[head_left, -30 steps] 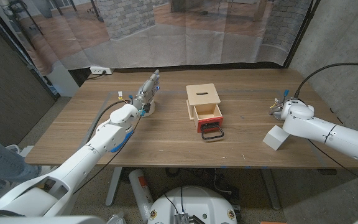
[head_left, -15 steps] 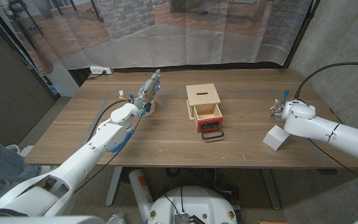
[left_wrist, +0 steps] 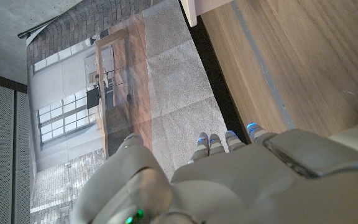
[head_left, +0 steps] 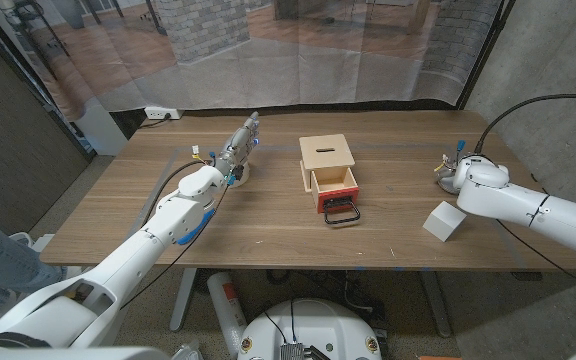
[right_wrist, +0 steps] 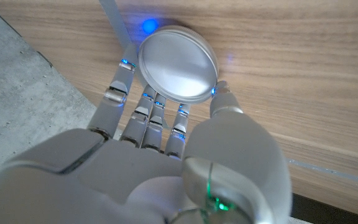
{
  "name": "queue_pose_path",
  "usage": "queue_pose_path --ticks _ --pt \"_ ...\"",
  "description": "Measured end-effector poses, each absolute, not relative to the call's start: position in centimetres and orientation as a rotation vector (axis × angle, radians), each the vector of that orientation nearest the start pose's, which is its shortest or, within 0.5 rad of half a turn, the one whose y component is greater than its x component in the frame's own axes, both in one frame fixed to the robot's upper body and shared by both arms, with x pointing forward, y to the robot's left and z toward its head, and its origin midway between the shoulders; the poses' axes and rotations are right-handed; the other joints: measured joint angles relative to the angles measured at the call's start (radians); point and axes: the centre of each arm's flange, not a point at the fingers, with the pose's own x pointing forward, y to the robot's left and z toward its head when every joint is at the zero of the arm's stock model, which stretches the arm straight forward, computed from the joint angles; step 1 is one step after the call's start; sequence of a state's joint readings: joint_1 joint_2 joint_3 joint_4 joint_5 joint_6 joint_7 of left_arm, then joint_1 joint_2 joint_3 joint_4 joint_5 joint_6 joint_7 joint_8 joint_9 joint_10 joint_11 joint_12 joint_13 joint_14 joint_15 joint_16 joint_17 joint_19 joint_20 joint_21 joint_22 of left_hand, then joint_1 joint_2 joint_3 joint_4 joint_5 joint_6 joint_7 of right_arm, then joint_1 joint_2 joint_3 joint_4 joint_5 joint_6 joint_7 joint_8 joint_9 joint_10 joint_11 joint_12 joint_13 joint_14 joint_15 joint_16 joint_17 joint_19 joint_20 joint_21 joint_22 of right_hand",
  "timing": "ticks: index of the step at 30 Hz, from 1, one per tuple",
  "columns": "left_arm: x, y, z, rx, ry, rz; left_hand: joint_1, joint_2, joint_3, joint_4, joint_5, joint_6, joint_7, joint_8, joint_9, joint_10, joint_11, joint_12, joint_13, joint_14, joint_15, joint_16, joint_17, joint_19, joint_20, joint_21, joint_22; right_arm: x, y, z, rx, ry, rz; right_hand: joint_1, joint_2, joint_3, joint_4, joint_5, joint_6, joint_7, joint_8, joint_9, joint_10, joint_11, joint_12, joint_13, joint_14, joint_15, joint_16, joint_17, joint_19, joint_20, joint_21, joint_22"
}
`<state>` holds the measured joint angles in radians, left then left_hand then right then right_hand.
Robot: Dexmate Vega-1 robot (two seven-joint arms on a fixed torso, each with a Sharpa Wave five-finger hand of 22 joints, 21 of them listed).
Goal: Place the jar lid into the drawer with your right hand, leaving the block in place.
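Observation:
A round silver jar lid [right_wrist: 179, 64] sits between the thumb and fingers of my right hand [right_wrist: 166, 124], which pinches it at the rim just above the wood. In the head view that right hand [head_left: 457, 174] is near the table's far right. The white block [head_left: 444, 221] lies on the table just in front of it, untouched. The wooden drawer box [head_left: 326, 155] stands at the table's middle, its red drawer [head_left: 334, 187] pulled out toward me with a black handle [head_left: 342, 213]. My left hand [head_left: 236, 150] is left of the box, fingers stretched out, holding nothing.
A small pale round thing [head_left: 240, 176] lies on the table beside my left hand. Bare wood stretches between the drawer and the block. A grey curtain hangs behind the table's far edge [head_left: 318, 112]. A corner of the box [left_wrist: 199, 9] shows past my left hand [left_wrist: 229, 174].
My right hand and forearm have shifted slightly right and away from the block, uncovering more of it. The left arm, box and block have not moved.

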<state>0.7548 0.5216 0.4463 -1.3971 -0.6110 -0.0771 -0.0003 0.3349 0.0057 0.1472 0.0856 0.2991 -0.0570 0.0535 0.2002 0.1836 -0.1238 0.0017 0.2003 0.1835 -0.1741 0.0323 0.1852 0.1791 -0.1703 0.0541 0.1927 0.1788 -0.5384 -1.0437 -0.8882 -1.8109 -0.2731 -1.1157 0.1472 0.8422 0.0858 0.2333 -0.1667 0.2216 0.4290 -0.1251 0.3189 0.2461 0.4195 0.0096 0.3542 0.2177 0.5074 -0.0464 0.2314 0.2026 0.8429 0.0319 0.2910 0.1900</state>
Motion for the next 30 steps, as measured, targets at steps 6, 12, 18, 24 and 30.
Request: queue_pose_path --ticks 6,12,18,24,30 --pt "66.0 23.9 0.6 0.056 -0.504 -0.285 0.0 0.0 -0.004 -0.004 0.0 0.0 0.0 0.0 0.0 0.0 0.0 0.0 0.0 0.0 0.0 0.0 0.0 0.0 0.0 0.0 0.0 60.0 -40.0 0.1 -1.347 0.287 -0.415 0.011 0.001 0.007 0.001 -0.004 0.0 0.0 0.0 0.0 0.0 0.0 0.0 0.0 0.006 -0.006 -0.001 0.0 0.0 0.0 0.0 0.0" --pt "66.0 23.9 0.6 0.055 -0.506 -0.285 0.0 0.0 -0.004 -0.004 0.0 0.005 0.005 0.0 0.0 0.0 0.0 0.0 0.0 0.0 0.0 0.0 0.0 0.0 0.0 0.0 0.0 59.8 -40.1 0.5 -1.346 0.278 -0.427 0.011 0.001 0.007 0.001 -0.008 0.005 0.005 0.0 0.0 0.002 -0.002 0.0 0.0 0.006 -0.006 -0.003 -0.001 0.0 0.0 0.0 0.0" --pt "66.0 23.9 0.7 0.054 -0.509 -0.285 0.0 0.0 -0.004 -0.004 0.0 0.005 0.005 0.0 0.0 0.0 0.0 0.0 0.0 0.004 -0.004 0.0 0.0 0.0 0.0 0.0 0.0 59.5 -40.2 0.8 -1.348 0.266 -0.436 0.011 0.001 0.01 0.004 -0.015 0.016 0.002 0.0 0.0 0.006 -0.006 0.0 0.003 0.006 -0.006 -0.003 -0.001 0.0 0.0 0.0 0.0" --pt "65.9 23.9 0.7 0.055 -0.51 -0.284 0.0 0.0 -0.007 -0.001 0.0 0.005 0.005 0.0 0.0 0.0 0.0 0.0 0.0 0.004 -0.004 0.0 0.0 0.0 0.0 0.0 0.0 59.2 -40.1 1.0 -1.353 0.245 -0.44 0.017 -0.004 0.011 0.005 -0.019 0.02 0.005 0.0 0.002 0.01 -0.01 0.0 0.003 0.006 -0.006 -0.003 0.005 0.0 -0.001 -0.007 0.0" --pt "65.8 24.0 0.8 0.058 -0.512 -0.283 0.0 0.0 -0.007 -0.001 0.0 0.005 0.005 0.0 0.0 0.0 0.0 0.0 0.0 0.004 -0.004 0.0 0.0 0.0 0.0 0.0 0.0 58.9 -39.9 1.2 -1.354 0.227 -0.438 0.022 0.001 0.011 0.005 -0.019 0.03 0.005 0.0 0.003 0.011 -0.011 0.0 0.002 0.005 -0.006 -0.003 0.005 -0.008 -0.008 -0.007 0.0"
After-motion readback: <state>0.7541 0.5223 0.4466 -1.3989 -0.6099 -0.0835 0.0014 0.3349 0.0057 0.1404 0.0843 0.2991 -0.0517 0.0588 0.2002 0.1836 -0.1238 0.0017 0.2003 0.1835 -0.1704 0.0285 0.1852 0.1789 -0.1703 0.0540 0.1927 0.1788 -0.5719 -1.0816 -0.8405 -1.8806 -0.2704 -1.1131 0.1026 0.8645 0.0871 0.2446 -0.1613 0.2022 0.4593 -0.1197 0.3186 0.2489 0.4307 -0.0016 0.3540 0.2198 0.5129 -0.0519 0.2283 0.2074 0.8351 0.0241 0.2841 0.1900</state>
